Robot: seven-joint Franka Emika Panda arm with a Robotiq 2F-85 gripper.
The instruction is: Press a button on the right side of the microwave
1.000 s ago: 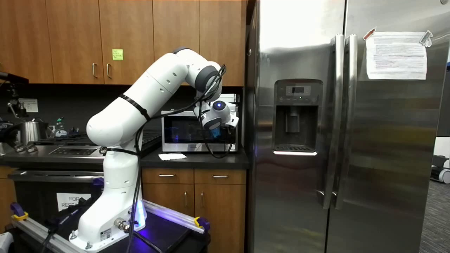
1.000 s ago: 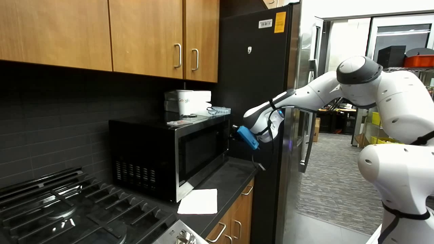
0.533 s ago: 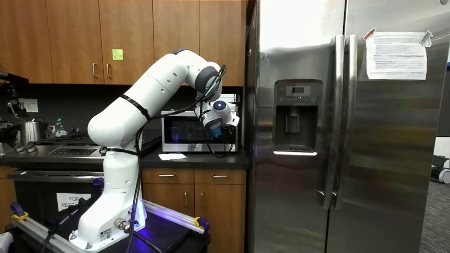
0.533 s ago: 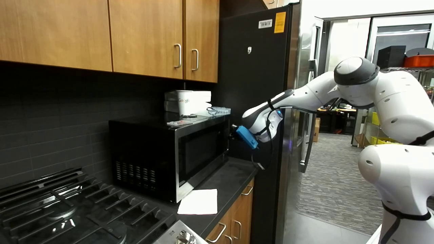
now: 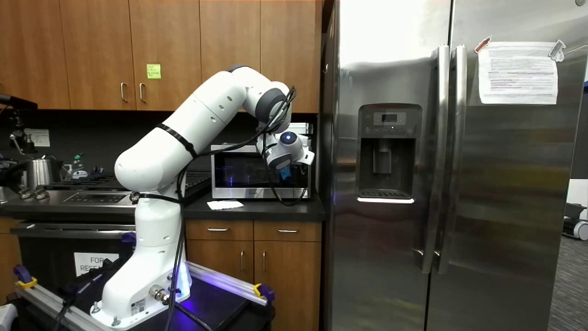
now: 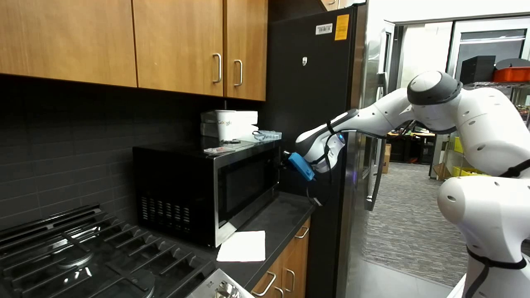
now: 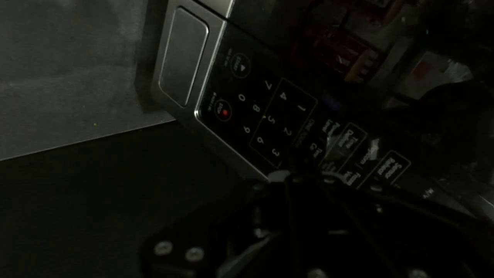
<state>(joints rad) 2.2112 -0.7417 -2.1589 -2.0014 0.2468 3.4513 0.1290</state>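
Note:
The microwave [image 5: 246,193] stands on the counter, its silver-framed dark door facing out in both exterior views. In the wrist view its black control panel [image 7: 252,106] runs slantwise, with number keys, a start button [image 7: 240,65] and a stop button [image 7: 222,111]. Left of these sits a large silver push plate [image 7: 183,58]. My gripper [image 7: 303,164] is shut with nothing visible between its fingers, its dark tips over the panel beside the 3 key. Whether the tips touch the panel I cannot tell. In an exterior view the gripper [image 6: 284,159] is at the microwave's fridge-side front edge.
The steel fridge [image 5: 390,257] rises close beside the microwave. On the microwave's top are a white cup [image 6: 226,126], boxes and small items. A white paper sheet [image 6: 242,246] lies on the counter in front. The stove [image 6: 78,256] is on the microwave's opposite side.
The arm has crept slightly toward the fridge side and the microwave front. The gripper has stayed shut, and nothing else has moved.

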